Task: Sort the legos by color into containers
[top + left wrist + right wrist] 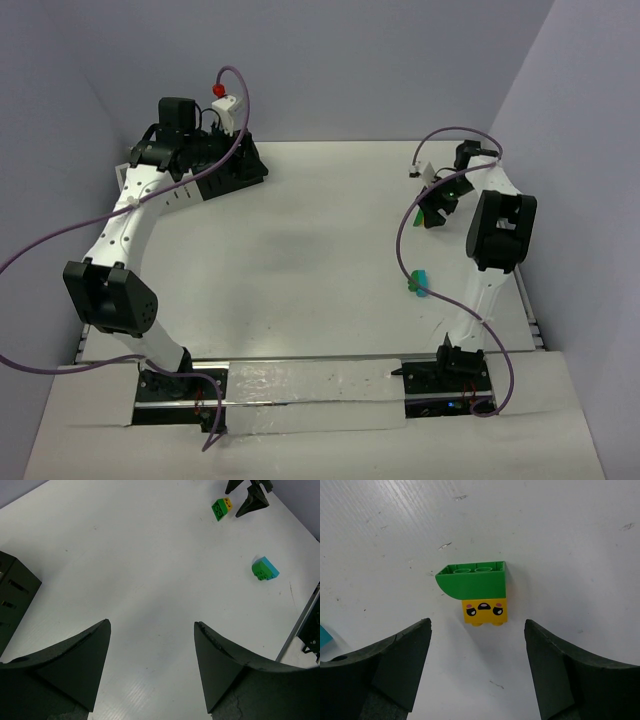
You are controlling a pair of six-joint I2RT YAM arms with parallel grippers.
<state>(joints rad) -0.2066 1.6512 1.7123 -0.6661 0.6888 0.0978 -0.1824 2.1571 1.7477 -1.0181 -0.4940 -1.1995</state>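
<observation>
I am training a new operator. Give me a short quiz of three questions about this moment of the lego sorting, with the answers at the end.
1. True or false: the right gripper is shut on the green-and-yellow brick.
2. Multiple choice: what is printed on the yellow part of that brick? A) a face B) a number C) an arrow
3. Fill in: in its wrist view, the left gripper is ____ (open or shut) and holds nothing.

Key: 1. False; its fingers stand open and do not touch the brick. 2. A. 3. open.
</observation>
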